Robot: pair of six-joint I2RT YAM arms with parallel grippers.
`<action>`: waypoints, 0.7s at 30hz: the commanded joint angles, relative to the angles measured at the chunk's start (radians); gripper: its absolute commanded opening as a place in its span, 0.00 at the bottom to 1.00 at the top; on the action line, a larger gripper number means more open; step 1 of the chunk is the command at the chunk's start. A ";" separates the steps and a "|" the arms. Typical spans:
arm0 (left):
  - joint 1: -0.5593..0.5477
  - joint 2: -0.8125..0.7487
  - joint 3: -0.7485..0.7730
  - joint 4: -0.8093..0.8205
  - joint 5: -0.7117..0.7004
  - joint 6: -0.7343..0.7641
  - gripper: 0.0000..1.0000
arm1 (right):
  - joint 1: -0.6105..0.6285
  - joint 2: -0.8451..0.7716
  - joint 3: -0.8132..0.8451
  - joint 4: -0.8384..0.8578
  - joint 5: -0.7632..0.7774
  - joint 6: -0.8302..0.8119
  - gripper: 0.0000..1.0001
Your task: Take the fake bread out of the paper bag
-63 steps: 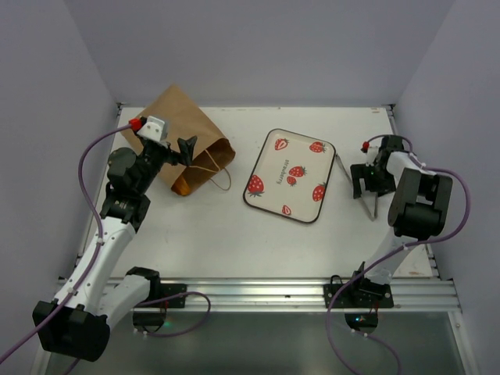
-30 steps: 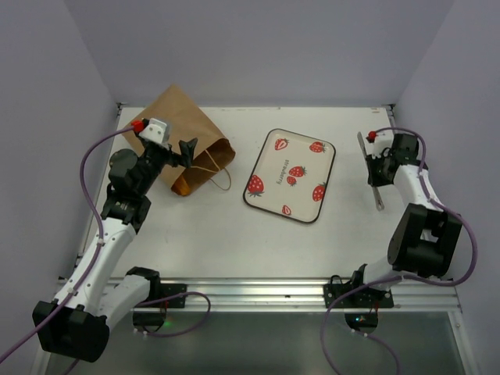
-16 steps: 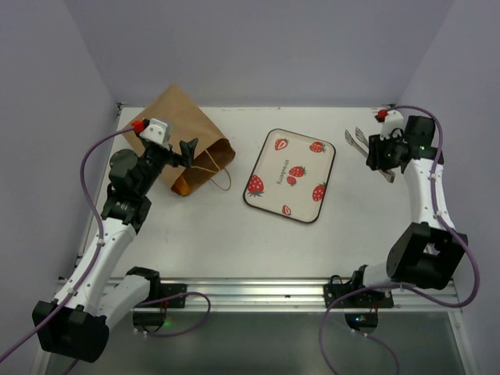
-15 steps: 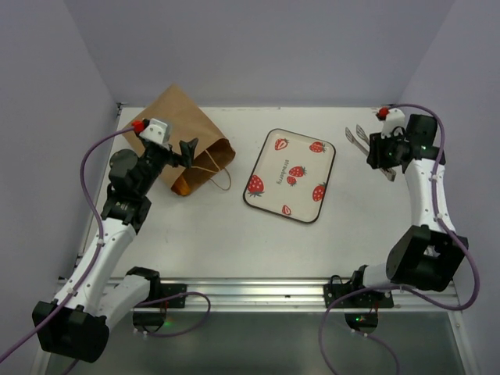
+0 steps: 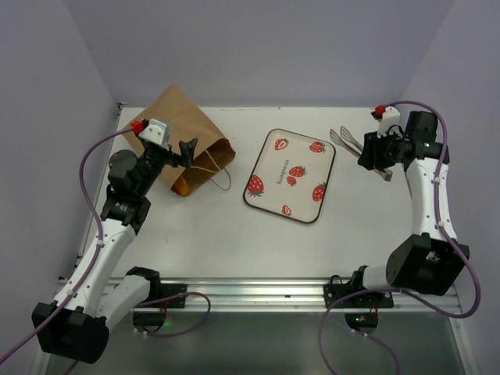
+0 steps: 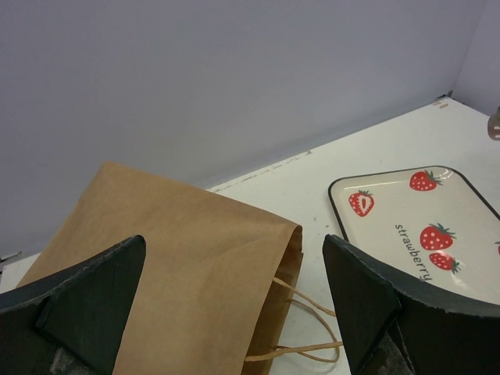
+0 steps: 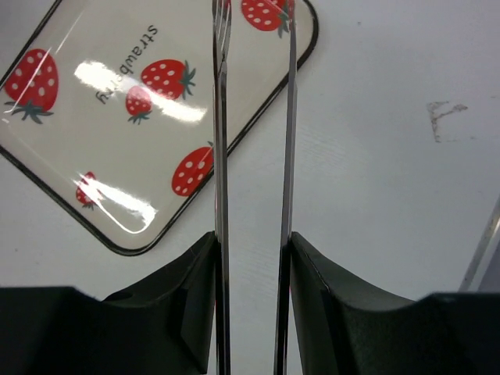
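The brown paper bag [image 5: 186, 134] lies on its side at the back left, its mouth and string handles [image 6: 328, 328] facing the tray. No fake bread shows; the bag's inside is dark. My left gripper [image 5: 186, 151] hovers open high above the table, its fingers [image 6: 367, 297] wide apart with nothing between them. At the back right, my right gripper [image 5: 367, 156] is shut on a pair of metal tongs [image 5: 346, 140]. Both tong arms [image 7: 221, 117] sit pressed between its fingers [image 7: 328, 289] and point at the tray's corner.
A cream strawberry-print tray [image 5: 269, 168] with a black rim lies in the middle of the white table, also under the tongs [image 7: 70, 168] in the right wrist view. Purple walls close the table at the back and both sides.
My right arm has swung up and back with the tongs, which now point left toward the tray with their arms spread a little. My left arm and the bag have not moved.
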 commanded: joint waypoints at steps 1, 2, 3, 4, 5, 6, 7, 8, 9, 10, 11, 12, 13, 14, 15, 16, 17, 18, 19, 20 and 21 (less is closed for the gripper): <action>-0.009 -0.015 -0.009 0.032 0.018 0.032 1.00 | 0.035 -0.033 0.041 -0.074 -0.125 -0.029 0.42; -0.012 -0.015 -0.009 0.029 0.024 0.036 1.00 | 0.067 -0.037 0.038 -0.094 -0.137 -0.048 0.42; -0.014 -0.018 -0.004 0.020 0.036 0.046 1.00 | 0.090 -0.040 0.029 -0.111 -0.145 -0.062 0.43; -0.015 -0.018 0.001 0.014 0.041 0.049 1.00 | 0.143 -0.044 0.024 -0.134 -0.136 -0.071 0.43; -0.017 -0.019 0.007 0.003 0.047 0.050 0.99 | 0.173 -0.049 0.017 -0.143 -0.133 -0.094 0.43; -0.017 -0.024 0.016 -0.017 0.053 0.049 1.00 | 0.199 -0.052 -0.003 -0.148 -0.133 -0.100 0.43; -0.015 -0.035 0.016 -0.024 0.059 0.044 1.00 | 0.243 -0.060 -0.012 -0.146 -0.139 -0.106 0.43; -0.017 -0.035 0.016 -0.024 0.062 0.044 1.00 | 0.257 -0.060 -0.017 -0.146 -0.145 -0.111 0.43; -0.017 -0.052 0.010 -0.026 0.062 0.037 0.99 | 0.291 -0.058 -0.023 -0.146 -0.154 -0.115 0.43; -0.017 -0.058 0.010 -0.032 0.067 0.033 1.00 | 0.329 -0.055 -0.023 -0.150 -0.164 -0.121 0.44; -0.017 -0.062 0.010 -0.041 0.067 0.030 0.99 | 0.351 -0.046 -0.023 -0.150 -0.174 -0.129 0.44; -0.017 -0.068 0.013 -0.066 0.070 0.027 0.99 | 0.374 -0.043 -0.019 -0.151 -0.180 -0.137 0.45; -0.017 -0.070 0.014 -0.081 0.068 0.026 0.99 | 0.429 -0.035 -0.017 -0.159 -0.184 -0.144 0.47; -0.017 -0.076 0.013 -0.092 0.067 0.023 1.00 | 0.456 -0.021 -0.016 -0.157 -0.184 -0.152 0.47; -0.015 -0.079 0.007 -0.112 0.061 0.021 0.99 | 0.487 -0.015 -0.019 -0.154 -0.182 -0.152 0.48; -0.017 -0.082 0.002 -0.121 0.058 0.021 1.00 | 0.547 -0.009 -0.020 -0.137 -0.180 -0.148 0.48; -0.017 -0.090 -0.001 -0.139 0.056 0.020 0.99 | 0.575 0.009 -0.022 -0.127 -0.174 -0.132 0.48; -0.017 -0.095 -0.005 -0.147 0.047 0.018 1.00 | 0.601 0.017 -0.023 -0.116 -0.174 -0.123 0.48; -0.017 -0.099 -0.006 -0.158 0.044 0.017 1.00 | 0.642 0.029 -0.023 -0.090 -0.179 -0.111 0.49; -0.017 -0.105 -0.004 -0.165 0.038 0.015 1.00 | 0.658 0.043 -0.022 -0.078 -0.185 -0.082 0.49; -0.017 -0.110 -0.001 -0.182 0.019 0.012 1.00 | 0.674 0.075 -0.016 -0.070 -0.211 -0.069 0.49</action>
